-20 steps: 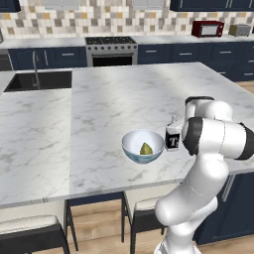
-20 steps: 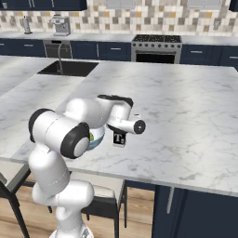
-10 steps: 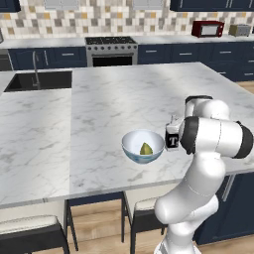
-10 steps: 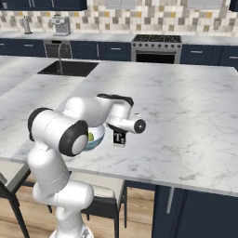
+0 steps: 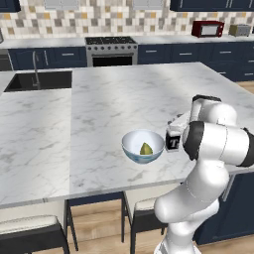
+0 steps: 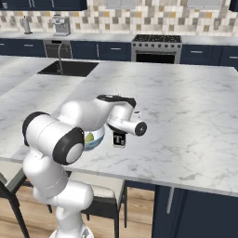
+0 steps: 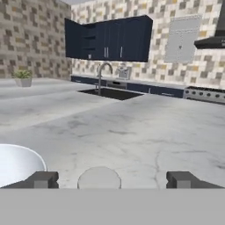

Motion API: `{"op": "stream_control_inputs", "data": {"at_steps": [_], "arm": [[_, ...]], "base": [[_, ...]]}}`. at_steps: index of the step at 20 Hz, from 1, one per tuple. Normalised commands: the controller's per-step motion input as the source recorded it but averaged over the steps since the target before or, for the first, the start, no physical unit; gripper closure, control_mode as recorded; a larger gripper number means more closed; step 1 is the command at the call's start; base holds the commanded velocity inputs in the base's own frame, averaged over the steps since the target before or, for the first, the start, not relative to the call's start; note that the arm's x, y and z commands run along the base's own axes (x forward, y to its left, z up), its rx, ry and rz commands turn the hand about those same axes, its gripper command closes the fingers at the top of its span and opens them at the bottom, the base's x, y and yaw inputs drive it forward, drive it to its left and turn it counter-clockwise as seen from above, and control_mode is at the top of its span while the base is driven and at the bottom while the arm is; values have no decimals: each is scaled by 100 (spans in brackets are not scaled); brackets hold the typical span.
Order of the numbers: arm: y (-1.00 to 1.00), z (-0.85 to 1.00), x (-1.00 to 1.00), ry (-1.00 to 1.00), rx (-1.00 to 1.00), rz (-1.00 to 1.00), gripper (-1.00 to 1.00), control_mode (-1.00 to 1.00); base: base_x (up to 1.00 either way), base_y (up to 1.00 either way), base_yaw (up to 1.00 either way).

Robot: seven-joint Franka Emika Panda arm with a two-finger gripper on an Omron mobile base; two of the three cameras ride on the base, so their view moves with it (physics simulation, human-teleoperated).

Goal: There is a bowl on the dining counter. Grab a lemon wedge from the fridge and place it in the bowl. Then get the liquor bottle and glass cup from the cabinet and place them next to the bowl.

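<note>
The gripper (image 7: pixel 112 180) has just spread its jaws wide, letting go of the liquor bottle (image 5: pixel 173 139), which stands upright on the dining counter (image 5: pixel 99 114) just right of the bowl (image 5: pixel 143 146) holding the lemon wedge (image 5: pixel 146 149). The bottle looks delivered; the glass cup from the cabinet is likely what remains.

Dining counter (image 5: pixel 99 114): white marble, grey veining. Bowl (image 5: pixel 143 147): white inside, pale blue outside; lemon wedge (image 5: pixel 146 149) yellow-green. Liquor bottle (image 5: pixel 173 140): white, black label with white letter. Sink (image 5: pixel 39 80) dark. Backsplash (image 5: pixel 114 20): beige, tan and grey mosaic tiles. Drawers (image 5: pixel 158 53) navy. Microwave (image 5: pixel 208 29) red.
</note>
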Motion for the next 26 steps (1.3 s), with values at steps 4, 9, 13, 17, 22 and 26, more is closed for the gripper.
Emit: {"op": "stream_control_inputs", "data": {"at_steps": [4, 9, 13, 17, 22, 26], "arm": [[0, 100, -15, -12, 0, 0, -100, -100], [0, 100, -47, -9, 0, 0, -100, -100], [0, 100, -67, -1, 0, 0, -100, -100], [0, 100, -80, 2, -5, 0, -100, -100], [6, 100, -76, 22, -7, -1, -100, -100], [19, 98, -79, 33, -14, -7, -100, -100]], "base": [[0, 0, 0], [0, 0, 0], [0, 0, 0], [0, 0, 0], [0, 0, 0], [0, 0, 0]]}}
